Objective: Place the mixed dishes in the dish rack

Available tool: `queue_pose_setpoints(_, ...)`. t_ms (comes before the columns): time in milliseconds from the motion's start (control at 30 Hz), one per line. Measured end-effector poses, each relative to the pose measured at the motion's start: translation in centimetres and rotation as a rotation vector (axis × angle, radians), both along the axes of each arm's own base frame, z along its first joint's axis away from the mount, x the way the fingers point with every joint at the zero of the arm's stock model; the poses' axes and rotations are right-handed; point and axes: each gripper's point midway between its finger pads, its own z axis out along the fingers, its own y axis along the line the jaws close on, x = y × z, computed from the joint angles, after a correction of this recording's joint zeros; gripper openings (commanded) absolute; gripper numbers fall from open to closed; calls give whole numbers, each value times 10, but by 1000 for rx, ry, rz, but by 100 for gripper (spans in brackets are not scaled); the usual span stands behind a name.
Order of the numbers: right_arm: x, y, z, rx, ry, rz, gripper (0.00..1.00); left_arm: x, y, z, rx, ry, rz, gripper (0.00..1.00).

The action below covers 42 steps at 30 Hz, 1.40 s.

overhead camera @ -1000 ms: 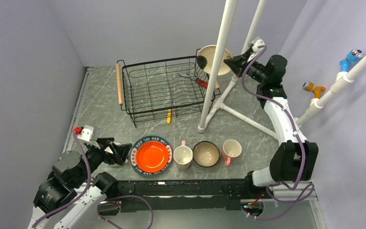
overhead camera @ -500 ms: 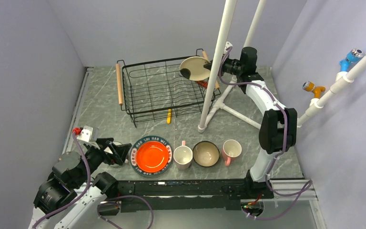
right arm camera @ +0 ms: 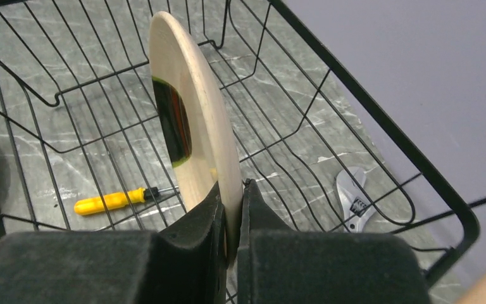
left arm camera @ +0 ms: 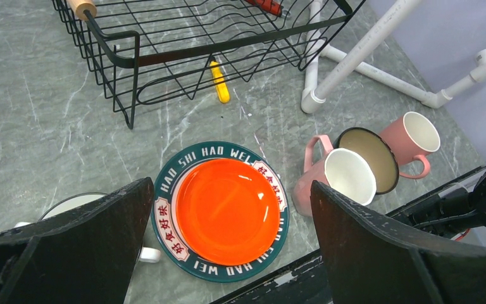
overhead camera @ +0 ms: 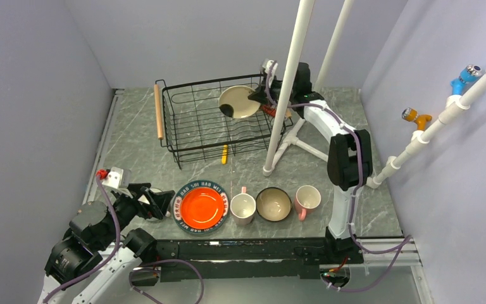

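since a second ago my right arm has swung in from beyond the dish rack's [overhead camera: 164, 123] far right corner, and the cream dish [overhead camera: 239, 101] it carries now hangs over the rack's right half instead of outside it. my left arm has not shifted.

my right end effector [overhead camera: 257, 96] is clenched on the dish's rim; the wrist view shows both fingers [right arm camera: 196, 221] pinching the edge of the cream dish [right arm camera: 193, 120]. the dish is tilted face up, closer to flat than upright. it reaches straight out from my fingers toward the rack's floor wires [right arm camera: 101, 82], not yet touching them as far as i can tell.

that is what the coming move turns on, i judge: the disc lies ahead of and below my grip, so i would lower it edge-first and line its plane up with a slot before letting go.

my left end effector [left arm camera: 228, 212] is spread wide and holds nothing. it hovers on the rack's near side just left of the big plate [left arm camera: 164, 209]. the two pink mugs [overhead camera: 243, 208] [overhead camera: 307, 199] and the bowl [overhead camera: 273, 204] sit in a row on the worktop beside the plate, well apart from the rack. my right arm is clearly the nearer one to the rack. a yellow tool [overhead camera: 224, 154] lies just beside the rack's near edge.
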Motion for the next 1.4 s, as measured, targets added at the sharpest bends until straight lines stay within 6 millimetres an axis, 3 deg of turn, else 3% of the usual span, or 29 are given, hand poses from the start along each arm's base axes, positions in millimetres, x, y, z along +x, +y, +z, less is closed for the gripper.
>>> queue_pose_setpoints(133,6,16,-12,-47,34,5,0,0,0,0,0,0,1,99)
queue_pose_setpoints(500,17,29,-43,-230,58,-32,0,0,0,0,1,0,3,99)
queue_pose_setpoints(767,18,24,-74,-376,29,-50,0,1,0,-1,4,4,3,99)
queue_pose_setpoints(1067,28,18,-76,-442,-50,-72,0,3,-1,-3,12,16,3,99)
queue_pose_setpoints(1200,30,11,-87,-499,-84,-74,0,3,-2,-4,15,21,3,100)
queue_pose_setpoints(1400,26,9,-90,-531,-136,-50,0,4,-2,-4,19,25,2,100)
